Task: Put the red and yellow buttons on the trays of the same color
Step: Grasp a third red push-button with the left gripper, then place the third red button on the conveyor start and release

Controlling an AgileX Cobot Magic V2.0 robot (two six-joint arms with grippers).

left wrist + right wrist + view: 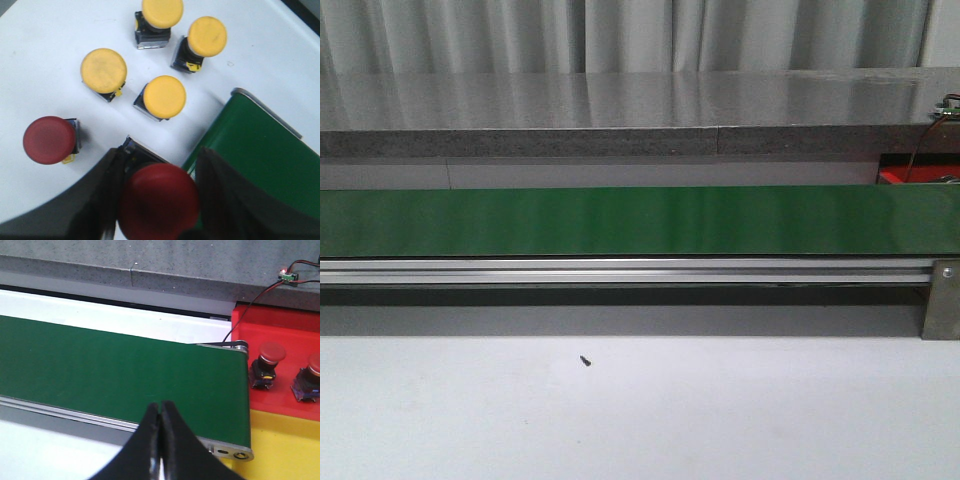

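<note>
In the left wrist view my left gripper [161,172] is shut on a red button [159,202], held up beside the end of the green belt [255,155]. Another red button [49,140] and several yellow buttons [164,96] stand on the white table below. In the right wrist view my right gripper [160,407] is shut and empty over the belt's near rail. The red tray [285,340] holds two red buttons [267,360]; the yellow tray [290,440] lies in front of it. Neither gripper shows in the front view.
The green conveyor belt [620,220] runs across the front view with an aluminium rail [620,270] along its near side and a grey ledge [620,110] behind. A small dark screw [585,360] lies on the white table. A wired circuit board [287,275] sits behind the red tray.
</note>
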